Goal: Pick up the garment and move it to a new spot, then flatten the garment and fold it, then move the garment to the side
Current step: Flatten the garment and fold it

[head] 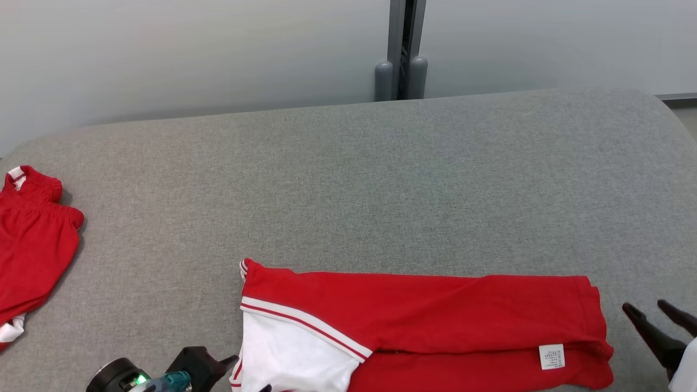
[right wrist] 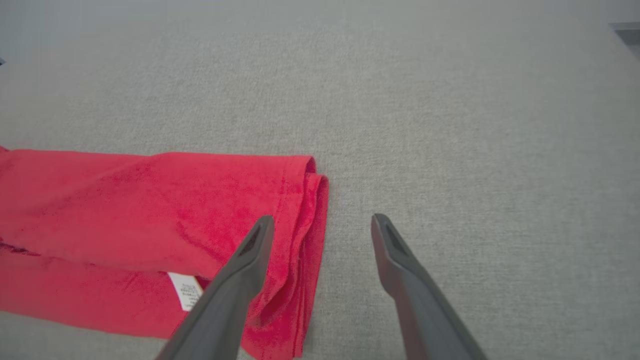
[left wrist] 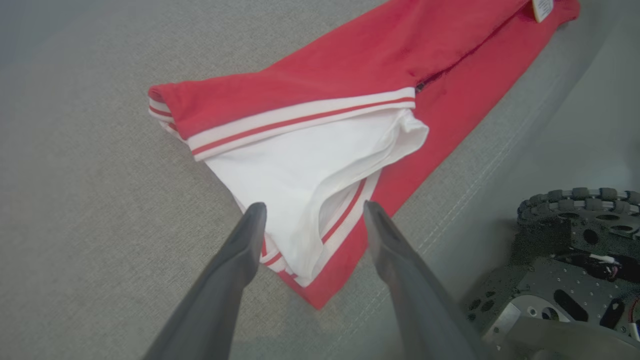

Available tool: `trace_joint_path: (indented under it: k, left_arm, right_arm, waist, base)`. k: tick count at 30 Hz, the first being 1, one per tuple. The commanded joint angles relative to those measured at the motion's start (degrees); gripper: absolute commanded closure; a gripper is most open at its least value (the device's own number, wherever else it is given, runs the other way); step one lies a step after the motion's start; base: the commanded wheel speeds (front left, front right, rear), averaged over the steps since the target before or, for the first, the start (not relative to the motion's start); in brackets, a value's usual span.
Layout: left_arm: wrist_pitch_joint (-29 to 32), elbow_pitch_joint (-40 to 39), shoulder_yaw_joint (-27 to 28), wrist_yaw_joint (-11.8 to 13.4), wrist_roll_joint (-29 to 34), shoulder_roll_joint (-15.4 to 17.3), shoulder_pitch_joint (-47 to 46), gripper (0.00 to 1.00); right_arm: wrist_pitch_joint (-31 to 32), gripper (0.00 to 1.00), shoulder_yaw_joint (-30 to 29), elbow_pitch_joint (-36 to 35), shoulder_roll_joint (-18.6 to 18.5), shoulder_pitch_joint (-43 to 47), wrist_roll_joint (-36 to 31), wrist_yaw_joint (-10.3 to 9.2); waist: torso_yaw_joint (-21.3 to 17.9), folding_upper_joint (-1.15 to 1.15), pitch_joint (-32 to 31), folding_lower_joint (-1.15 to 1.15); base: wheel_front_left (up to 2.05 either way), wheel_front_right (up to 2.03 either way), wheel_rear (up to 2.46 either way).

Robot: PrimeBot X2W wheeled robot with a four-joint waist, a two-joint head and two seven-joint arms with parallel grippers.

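A second red piece of clothing [head: 32, 245] lies far to the left of the garment, at the left edge of the grey bench [head: 381, 179] and well apart from it.

The left gripper [left wrist: 314, 207] hangs just beside the garment's left end. Its two dark fingers are spread wide with nothing between them but air. In the left wrist view they sit either side of the lowest corner of the white sleeve, above the cloth and not pinching it.

The garment [head: 425, 310] itself lies along the near edge of the bench as a long folded band. Its left end is a white sleeve [head: 288, 359] edged with red and white stripes, and the rest is plain red, with the upper layer folded down over the lower one. A small white care label [head: 551, 356] shows near the garment's right end, on the lower layer just under the fold.

The right gripper [head: 644, 305] hovers just to the right of the garment's hem. It is likewise wide apart and empty. In the right wrist view, one finger crosses in front of the doubled red hem and the other stands over bare grey fabric.
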Motion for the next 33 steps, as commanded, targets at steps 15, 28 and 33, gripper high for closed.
trace_joint_path:
  k: [15, 28, 33]
  left_arm:
    - [-19.1, 6.6, 8.3, 9.1, 1.9, -11.9, -3.4, 0.0]
    - [-32.9, 14.6, 17.2, 12.7, 5.9, -25.6, -1.2, 0.0]
    - [-32.9, 18.3, 19.9, 8.8, 9.7, -30.1, 1.2, 0.0]
  right_arm:
    - [-14.7, 0.0, -11.4, -1.2, 12.6, 0.8, -14.7, -0.03]
    - [-18.9, 0.0, -24.6, -7.9, 25.9, 5.7, -30.1, -0.03]
    - [-18.9, 0.0, -27.6, -7.1, 31.7, 7.4, -33.7, -0.03]
  waist:
    - [-0.9, 0.0, -3.1, 0.0]
    - [-0.7, 0.0, -2.5, 0.0]
    - [-0.3, 0.0, -1.7, 0.0]
  base:
    - [0.0, 0.0, 0.0]
    - [0.0, 0.0, 0.0]
    - [0.0, 0.0, 0.0]
